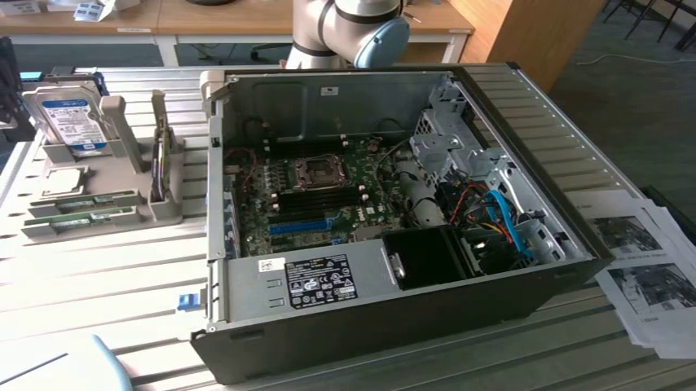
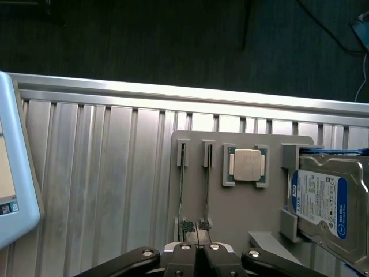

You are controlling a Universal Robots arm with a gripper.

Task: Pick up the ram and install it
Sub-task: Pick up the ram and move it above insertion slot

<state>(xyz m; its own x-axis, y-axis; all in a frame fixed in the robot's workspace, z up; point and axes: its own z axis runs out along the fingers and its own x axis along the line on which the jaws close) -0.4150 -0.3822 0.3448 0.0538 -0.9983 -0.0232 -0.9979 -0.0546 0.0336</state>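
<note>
We see the fingers [image 2: 182, 254] pinched together and empty above the holder [image 2: 242, 202]. The ram [image 2: 207, 184] stands on edge in the holder's slots, ungrasped. With the open case [image 1: 381, 326] beside the holder, we judge pickup and install both remain.

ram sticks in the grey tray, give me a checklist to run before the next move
1. Thin green circuit-board ram sticks seated in the grey plastic tray: ok, two stand on edge in their slots.
2. Tool centred on one stick: not ok, it appears to hang between the two sticks' ends.
3. Silver blue-labelled hard drive and square silver processor apart from the sticks: ok.
4. Black computer case open, green motherboard exposed: ok.
5. Dark memory slots free: ok.
</note>
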